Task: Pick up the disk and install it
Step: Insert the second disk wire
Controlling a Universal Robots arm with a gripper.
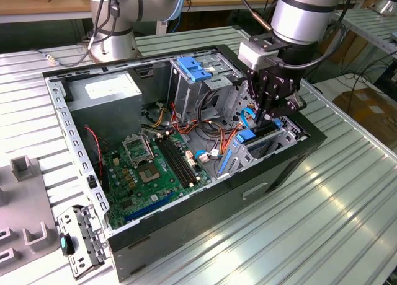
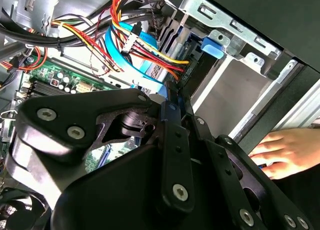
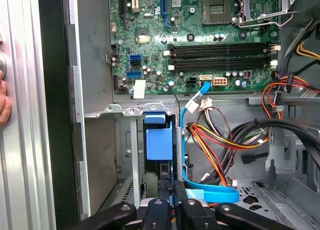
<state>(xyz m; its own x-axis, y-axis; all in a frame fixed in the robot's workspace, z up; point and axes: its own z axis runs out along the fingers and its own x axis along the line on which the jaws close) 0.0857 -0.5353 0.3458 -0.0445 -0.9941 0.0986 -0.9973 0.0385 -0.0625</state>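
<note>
The disk (image 3: 159,140) stands on edge in the drive bay at the case's corner on the exterior view's right, its blue plastic bracket (image 1: 247,136) showing at the bay's mouth. My gripper (image 1: 265,119) reaches down into that bay from above. In both wrist views the black fingers (image 3: 181,202) sit close together, so the gripper (image 3: 172,197) is shut on the disk. Most of the disk's body is hidden by the bay walls and my fingers.
The open black computer case (image 1: 291,158) lies on a ribbed metal table. Inside are the green motherboard (image 1: 155,167), a grey power supply box (image 1: 105,90), a metal cage with a blue handle (image 1: 197,69) and loose cables (image 3: 220,140). A person's hand (image 2: 290,150) rests outside the case wall.
</note>
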